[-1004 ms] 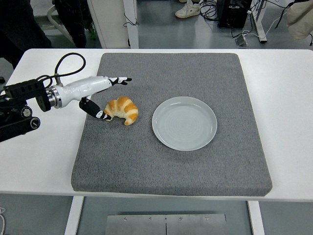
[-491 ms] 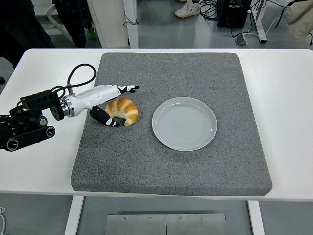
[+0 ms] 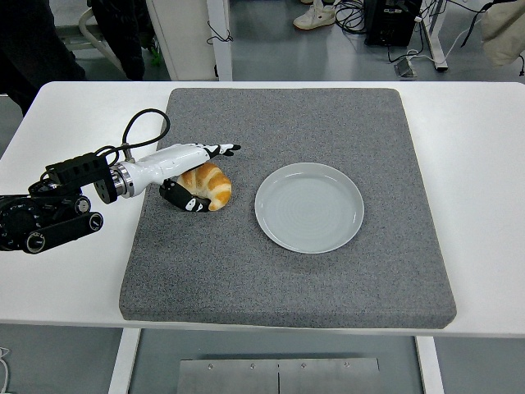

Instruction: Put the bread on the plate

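Grey mat point(image 3: 287, 271) covered most of the white table point(image 3: 484, 164). Left hand point(image 3: 190, 168) straddled the croissant point(image 3: 207, 184), fingers above, thumb below, not clamped yet. Croissant sat on mat just left of plate point(image 3: 309, 206). Likely light, flaky, crushable: grip the thick middle gently, not the tips

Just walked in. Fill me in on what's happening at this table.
The robot's left hand has reached in from the left and sits at the croissant on the grey mat, fingers stretched over its top and thumb low beside it. The grip does not look closed, and the croissant lies on the mat. The pale plate sits empty to the croissant's right, apart from it. The right arm is out of view. So the bread is not yet on the plate.
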`<state>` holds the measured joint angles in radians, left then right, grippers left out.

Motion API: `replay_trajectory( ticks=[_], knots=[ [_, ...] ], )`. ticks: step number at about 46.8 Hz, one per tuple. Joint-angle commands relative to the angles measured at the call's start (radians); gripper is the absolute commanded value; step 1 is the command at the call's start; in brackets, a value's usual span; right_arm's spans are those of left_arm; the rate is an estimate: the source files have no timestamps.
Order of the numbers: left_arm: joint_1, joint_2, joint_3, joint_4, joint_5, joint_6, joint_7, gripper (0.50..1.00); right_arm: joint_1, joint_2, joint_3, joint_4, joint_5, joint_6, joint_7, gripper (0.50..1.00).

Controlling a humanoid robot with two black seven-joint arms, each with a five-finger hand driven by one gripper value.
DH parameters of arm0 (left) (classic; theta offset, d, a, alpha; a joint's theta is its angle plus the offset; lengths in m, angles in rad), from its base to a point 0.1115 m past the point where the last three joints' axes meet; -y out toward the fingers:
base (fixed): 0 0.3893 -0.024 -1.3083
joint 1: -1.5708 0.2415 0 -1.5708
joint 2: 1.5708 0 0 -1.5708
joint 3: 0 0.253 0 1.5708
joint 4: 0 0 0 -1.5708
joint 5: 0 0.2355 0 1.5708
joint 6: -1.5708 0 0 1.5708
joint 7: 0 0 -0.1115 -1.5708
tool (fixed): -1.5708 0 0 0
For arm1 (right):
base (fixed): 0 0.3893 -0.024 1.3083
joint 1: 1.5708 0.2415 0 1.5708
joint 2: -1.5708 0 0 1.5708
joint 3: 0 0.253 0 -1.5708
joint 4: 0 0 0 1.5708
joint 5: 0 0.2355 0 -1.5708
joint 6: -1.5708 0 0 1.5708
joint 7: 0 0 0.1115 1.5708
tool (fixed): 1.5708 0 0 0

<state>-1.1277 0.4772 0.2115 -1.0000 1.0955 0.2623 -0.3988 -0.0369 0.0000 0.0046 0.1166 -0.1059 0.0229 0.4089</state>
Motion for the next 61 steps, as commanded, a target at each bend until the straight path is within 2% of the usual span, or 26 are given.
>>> replay_trajectory(
  ticks=[1,13,22,32,35,38,44,46,48,61],
  knots=[
    [-0.001,0.0,0.0,0.0,-0.002,0.0,0.0,0.934,0.0,0.0,0.0,0.0,0.0,0.0,-0.001,1.0],
    [-0.001,0.0,0.0,0.001,-0.028,0.0,0.0,0.907,0.0,0.0,0.0,0.0,0.0,0.0,-0.001,1.0],
    [0.0,0.0,0.005,0.001,-0.031,-0.003,0.003,0.809,-0.001,0.0,0.0,0.0,0.0,0.0,-0.001,1.0],
    [0.002,0.0,0.006,0.001,-0.031,-0.003,0.003,0.79,-0.001,0.0,0.0,-0.002,0.0,0.0,-0.001,1.0],
    [0.0,0.0,0.006,0.001,-0.032,-0.003,0.003,0.769,-0.001,0.0,0.0,-0.002,0.0,0.0,0.001,1.0],
    [0.0,0.0,0.006,0.001,-0.031,-0.003,0.003,0.733,-0.001,0.0,0.0,-0.002,0.0,0.0,-0.001,1.0],
    [-0.004,0.0,0.008,0.003,-0.031,-0.003,0.006,0.612,-0.001,0.0,0.0,-0.002,0.0,0.0,-0.001,1.0],
    [-0.006,0.0,0.008,0.001,-0.031,-0.003,0.009,0.568,-0.001,0.0,0.0,-0.002,0.0,0.0,0.001,1.0],
    [-0.009,0.001,0.008,0.001,-0.031,-0.005,0.012,0.5,-0.001,0.0,0.0,-0.002,0.0,0.0,-0.001,1.0],
    [-0.027,0.011,0.003,0.02,-0.035,-0.031,0.012,0.5,-0.001,0.0,0.0,-0.002,0.0,0.0,0.001,1.0]
  ],
)
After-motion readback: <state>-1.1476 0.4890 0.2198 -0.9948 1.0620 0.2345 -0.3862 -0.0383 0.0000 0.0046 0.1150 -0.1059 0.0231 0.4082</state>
